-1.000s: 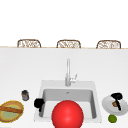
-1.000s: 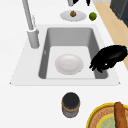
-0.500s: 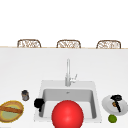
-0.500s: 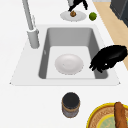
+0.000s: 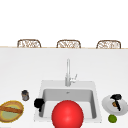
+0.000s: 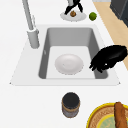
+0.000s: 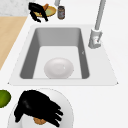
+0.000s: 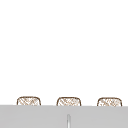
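**Right hand on small brown item at the plate; left hand parked at the sink rim**

Front view: left hand (image 5: 39, 103) hangs at the sink's (image 5: 45, 85) 9 o'clock edge; its fingers I cannot tell here. Right hand (image 5: 116, 98) sits over the white plate (image 5: 108, 105) on the desk (image 5: 22, 72), with a small brown item (image 5: 114, 103) under it. A lime (image 5: 112, 118) lies at the plate's 6 o'clock. A red sphere (image 5: 67, 114) hides the basin floor. A dark jar (image 5: 25, 95) stands at 1–2 o'clock of the yellow bowl (image 5: 7, 106).

Left side view: left hand (image 6: 107, 58) hovers above the basin's right wall, fingers drooping and relaxed, holding nothing. A white dish (image 6: 69, 64) lies bare in the basin. The yellow bowl holds a brown stick-like piece (image 6: 120, 115).

Right side view: right hand (image 7: 37, 108) has fingers curled down around the brown item, seemingly pinching it.

Risk, as judged: a shallow pinch could let the item drop and roll off the plate; a sweep toward 6 o'clock could nudge the lime.
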Controlling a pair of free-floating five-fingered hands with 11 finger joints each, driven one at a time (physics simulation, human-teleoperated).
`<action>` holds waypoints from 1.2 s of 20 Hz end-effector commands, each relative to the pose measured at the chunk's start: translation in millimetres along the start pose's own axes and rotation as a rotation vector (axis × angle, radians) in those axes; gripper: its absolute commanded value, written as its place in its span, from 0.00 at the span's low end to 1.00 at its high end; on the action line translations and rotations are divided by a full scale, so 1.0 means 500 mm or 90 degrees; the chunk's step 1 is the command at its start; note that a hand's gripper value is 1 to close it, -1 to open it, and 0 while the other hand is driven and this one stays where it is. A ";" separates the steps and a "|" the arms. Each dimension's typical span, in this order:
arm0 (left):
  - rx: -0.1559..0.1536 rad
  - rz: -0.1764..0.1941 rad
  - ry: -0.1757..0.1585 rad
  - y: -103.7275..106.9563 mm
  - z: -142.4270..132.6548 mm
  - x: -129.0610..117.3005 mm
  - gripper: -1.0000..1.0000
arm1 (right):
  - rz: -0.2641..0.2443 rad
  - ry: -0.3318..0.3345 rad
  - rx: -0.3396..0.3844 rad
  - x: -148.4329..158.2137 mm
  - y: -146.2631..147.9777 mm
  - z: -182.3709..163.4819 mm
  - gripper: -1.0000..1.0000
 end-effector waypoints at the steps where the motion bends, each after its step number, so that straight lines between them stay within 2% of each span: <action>1: 0.000 0.000 0.000 0.000 0.000 0.000 0.50 | 0.007 -0.009 0.017 -0.010 0.004 -0.032 0.00; 7: 0.000 0.000 0.000 0.000 0.000 0.000 0.50 | 0.004 -0.001 0.013 -0.009 0.026 -0.075 0.00; 14: 0.000 0.000 0.000 0.000 0.000 0.000 0.50 | -0.001 -0.002 -0.002 -0.010 0.028 -0.078 0.00; 17: 0.000 0.000 0.000 0.000 0.000 0.000 0.50 | -0.001 0.000 -0.014 -0.012 0.030 -0.036 0.00; 21: 0.000 0.000 0.000 0.000 0.000 0.000 0.50 | 0.001 0.003 -0.036 -0.012 0.016 -0.023 0.00; 22: 0.000 0.000 0.000 0.000 0.000 0.000 0.50 | 0.005 -0.004 -0.021 -0.009 0.017 -0.031 0.00; 24: 0.000 0.000 0.000 0.000 0.000 0.000 0.50 | 0.003 -0.002 -0.020 -0.012 0.022 -0.025 0.00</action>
